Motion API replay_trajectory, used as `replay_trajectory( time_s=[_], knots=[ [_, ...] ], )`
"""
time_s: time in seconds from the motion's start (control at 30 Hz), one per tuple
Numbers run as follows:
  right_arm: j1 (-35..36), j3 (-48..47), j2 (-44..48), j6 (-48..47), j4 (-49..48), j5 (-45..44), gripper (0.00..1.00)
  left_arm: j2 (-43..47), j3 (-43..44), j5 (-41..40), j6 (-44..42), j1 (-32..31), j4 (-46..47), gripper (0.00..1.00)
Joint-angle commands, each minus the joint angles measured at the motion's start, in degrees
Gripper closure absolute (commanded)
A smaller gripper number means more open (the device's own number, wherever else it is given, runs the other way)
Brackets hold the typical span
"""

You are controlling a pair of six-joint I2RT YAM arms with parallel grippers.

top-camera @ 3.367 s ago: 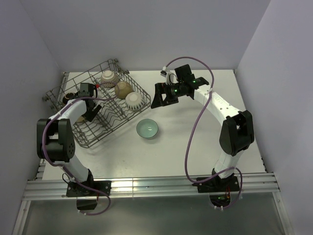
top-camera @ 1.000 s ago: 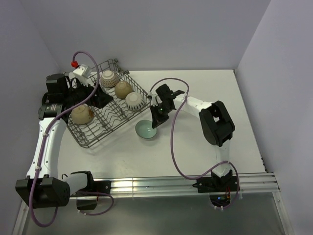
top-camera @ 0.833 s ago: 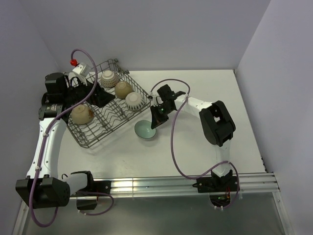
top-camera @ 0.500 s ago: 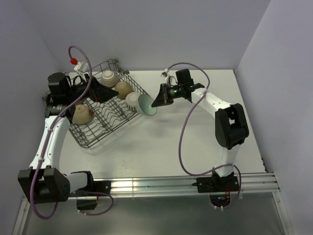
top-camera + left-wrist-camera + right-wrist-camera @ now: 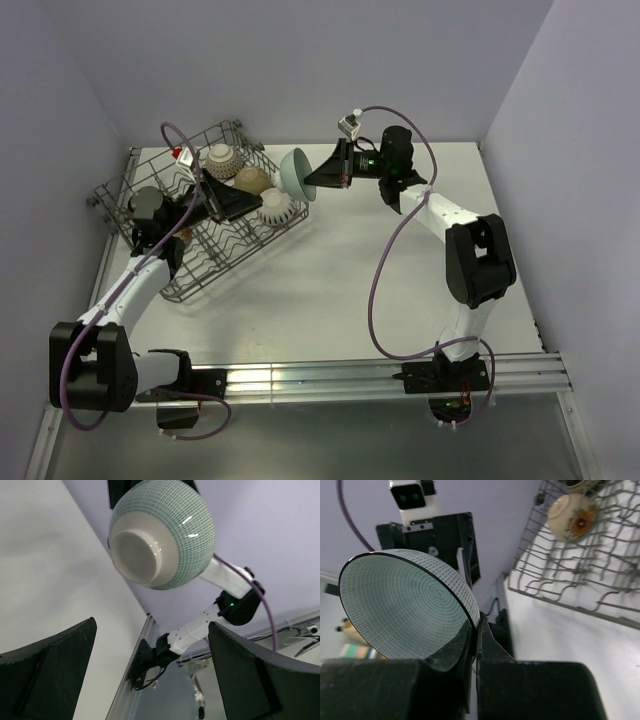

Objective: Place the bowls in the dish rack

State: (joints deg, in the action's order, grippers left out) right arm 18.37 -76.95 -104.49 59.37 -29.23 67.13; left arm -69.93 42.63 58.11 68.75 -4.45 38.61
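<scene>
The grey wire dish rack stands at the left of the table. Three bowls sit in its far half: a patterned white one, a tan one and a ribbed white one. My right gripper is shut on the rim of a pale green bowl, held on edge in the air above the rack's far right corner. The right wrist view shows the jaws pinching that rim. My left gripper hangs open over the rack, empty, facing the green bowl's underside.
A cream bowl with a flower print lies in the rack. White tabletop stretches right of the rack. Grey walls close in at the back and both sides. A metal rail runs along the near edge.
My right gripper lifted the green bowl off the table and carried it up and back to the rack's far corner. The left arm swung across the rack, its gripper staying open.
</scene>
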Motion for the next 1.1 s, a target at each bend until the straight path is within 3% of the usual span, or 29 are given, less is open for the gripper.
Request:
replay_trajectory(
  time_s=[0.0,0.2,0.6,1.07],
  knots=[
    [-0.09,2.67,2.53,16.99,-21.98,2.3,1.0,1.73,-2.02,-4.05,9.1,-1.88,13.67,0.01],
    [2.45,4.96,3.68,17.52,-22.87,2.21,1.0,1.56,-3.43,-9.67,11.75,-3.81,17.81,0.0],
    [5.62,5.58,3.68,19.82,-25.35,1.6,1.0,-2.05,-3.08,-9.68,15.01,-7.76,18.79,0.04],
    [6.33,5.84,2.53,20.87,-25.87,2.04,1.0,-2.75,-3.87,-10.29,18.61,-8.3,26.07,0.3]
  ],
)
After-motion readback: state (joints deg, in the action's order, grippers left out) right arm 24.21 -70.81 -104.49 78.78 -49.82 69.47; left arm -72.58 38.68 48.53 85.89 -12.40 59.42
